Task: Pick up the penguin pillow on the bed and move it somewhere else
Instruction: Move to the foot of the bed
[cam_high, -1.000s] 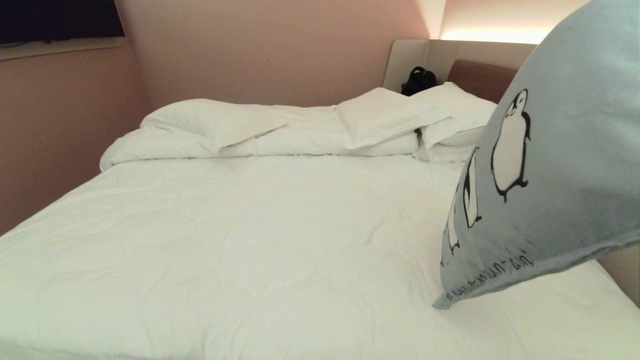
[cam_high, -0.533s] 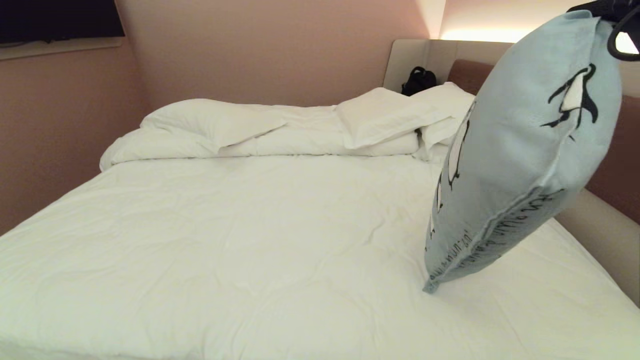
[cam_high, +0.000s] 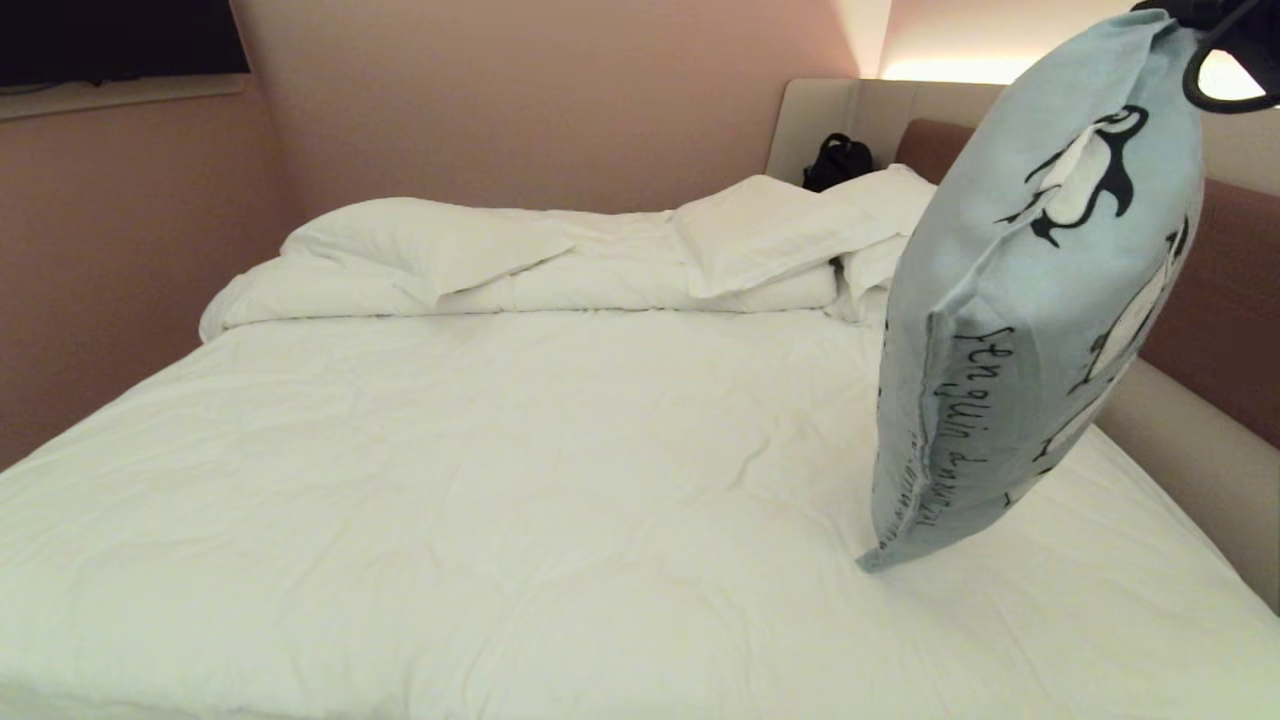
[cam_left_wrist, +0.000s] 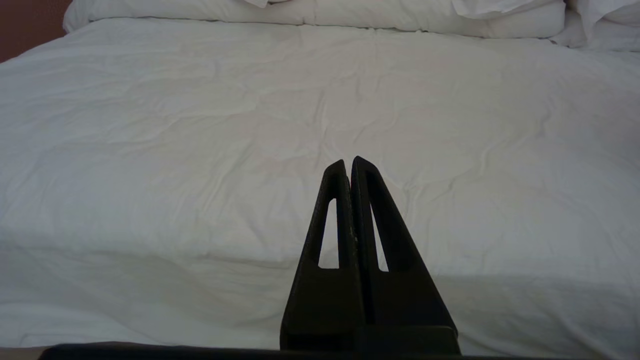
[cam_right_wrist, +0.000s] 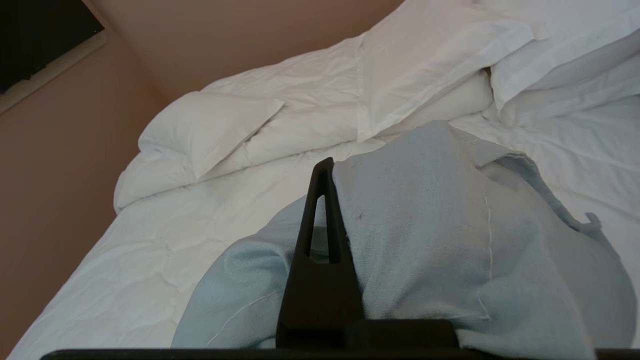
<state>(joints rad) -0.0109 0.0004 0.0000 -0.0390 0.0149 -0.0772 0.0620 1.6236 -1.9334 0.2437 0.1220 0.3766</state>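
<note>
One piece of writing can be read. It stands on the rectangular light blue-grey fabric penguin pillow (cam_high: 1040, 300), hanging on end at the right side of the large white-sheeted bed (cam_high: 500, 480). Black handwritten script runs along the pillow's printed face, just beside the seamed long edge that faces the camera. Its upper word reads "penguin". Below it the script goes on toward the pillow's low corner, but there the letters are too foreshortened to make out. Nothing else carries legible text.
</note>
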